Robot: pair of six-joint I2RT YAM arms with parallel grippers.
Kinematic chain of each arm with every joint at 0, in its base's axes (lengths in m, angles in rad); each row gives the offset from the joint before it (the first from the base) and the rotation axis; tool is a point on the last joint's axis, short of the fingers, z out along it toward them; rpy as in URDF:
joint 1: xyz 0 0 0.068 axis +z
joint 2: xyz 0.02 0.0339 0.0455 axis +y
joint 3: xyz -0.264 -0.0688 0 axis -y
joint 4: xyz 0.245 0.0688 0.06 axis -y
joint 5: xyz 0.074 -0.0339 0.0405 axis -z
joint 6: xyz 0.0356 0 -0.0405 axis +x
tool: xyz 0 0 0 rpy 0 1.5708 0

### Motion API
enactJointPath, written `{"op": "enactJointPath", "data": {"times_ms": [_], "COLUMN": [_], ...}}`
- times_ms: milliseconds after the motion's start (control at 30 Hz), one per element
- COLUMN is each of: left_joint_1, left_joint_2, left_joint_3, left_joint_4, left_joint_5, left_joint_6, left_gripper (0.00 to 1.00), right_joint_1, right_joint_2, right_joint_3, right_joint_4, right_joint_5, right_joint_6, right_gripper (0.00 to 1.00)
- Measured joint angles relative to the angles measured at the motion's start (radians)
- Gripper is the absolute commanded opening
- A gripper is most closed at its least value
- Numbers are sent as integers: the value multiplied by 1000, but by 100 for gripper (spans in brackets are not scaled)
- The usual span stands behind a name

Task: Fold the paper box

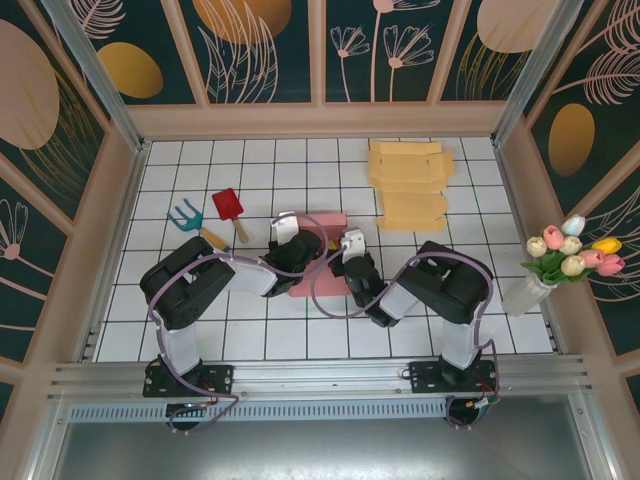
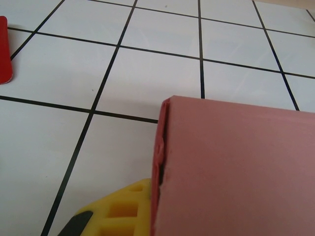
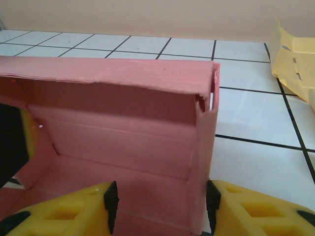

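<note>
Where the right end effector (image 3: 161, 206) gapes, the box (image 3: 123, 142) wall stands.

Checked all views: no readable text, labels, brands or numbers were on the pink paper box (image 3: 123, 142), the yellow cardboard blanks (image 1: 410, 185) near the table's far edge, the red trowel (image 1: 228, 205) or the tiled table (image 1: 250, 340).
</note>
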Motion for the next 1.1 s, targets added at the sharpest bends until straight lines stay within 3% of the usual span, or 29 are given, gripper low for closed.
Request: {"op": "enactJointPath", "data": {"times_ms": [433, 700, 933, 1100], "left_joint_1": [-2, -2, -2, -2], "left_joint_2": [2, 24, 27, 26], "left_joint_3": [14, 51, 54, 54], "left_joint_4": [-10, -16, -16, -16], "left_joint_5": [29, 51, 53, 58], "left_joint_6": [0, 0, 5, 16], "left_gripper": [0, 0, 0, 0], "right_joint_1": [13, 2, -118, -226], "right_joint_2": [-113, -284, -547, -589], "right_joint_3": [-94, -155, -230, -236], "right_joint_4": [-32, -138, -270, -325], "right_joint_5": [-44, -89, -177, -278], "right_joint_6": [-1, 0, 61, 95], "right_gripper": [53, 53, 51, 50]}}
